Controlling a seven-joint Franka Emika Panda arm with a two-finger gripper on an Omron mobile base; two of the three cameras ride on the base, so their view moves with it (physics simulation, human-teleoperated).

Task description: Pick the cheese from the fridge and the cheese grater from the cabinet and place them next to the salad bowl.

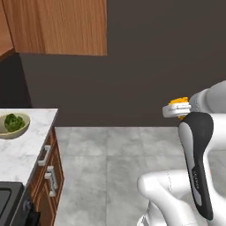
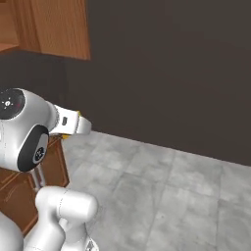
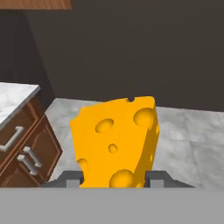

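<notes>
**Cheese wedge, held over open floor**

Cheese (image 3: 116, 142): yellow-orange wedge with round holes, standing upright between the two dark fingertips (image 3: 70, 178), which press its lower sides. Gripper (image 3: 114, 179): closed narrowly on the wedge, holding it clear of any surface, above the grey tiled floor (image 1: 114, 167). From the left base view a sliver of the cheese (image 1: 178, 102) shows at the end of the white arm.

Salad bowl (image 1: 13, 124): pale beige, green leaves inside, on the marble counter (image 1: 22, 150) near its far edge, well apart from the cheese.

Cabinet (image 1: 62, 26): brown wood, mounted on the dark wall above the counter.

Drawers (image 1: 49, 170): brown fronts with pale handles, below the counter's edge.
</notes>
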